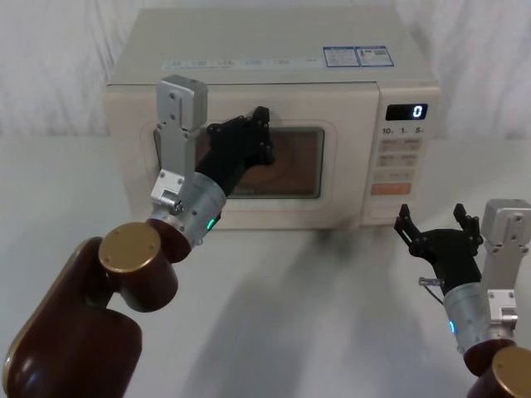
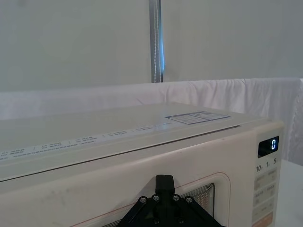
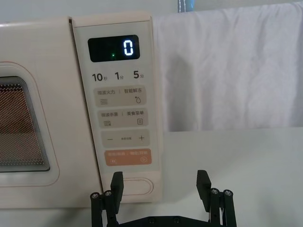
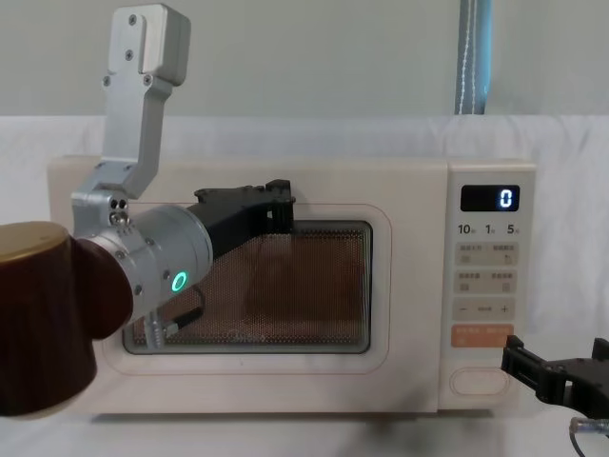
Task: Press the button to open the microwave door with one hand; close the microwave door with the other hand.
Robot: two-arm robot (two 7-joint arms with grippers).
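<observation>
Since our left end effector [image 1: 264, 124], its spread unreadable, presses the microwave door [image 4: 314, 367] flush, our right end effector [image 3: 160, 182] waits wide-open before the button [image 3: 138, 186].

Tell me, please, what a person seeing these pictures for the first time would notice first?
The cream boxy microwave at the table's centre draws the eye, its large cream door with dark mesh window shut. The left gripper is raised against the window's upper part. The right gripper, fingers open, hangs low before the control panel, facing the wide cream oval button, not touching it.
</observation>
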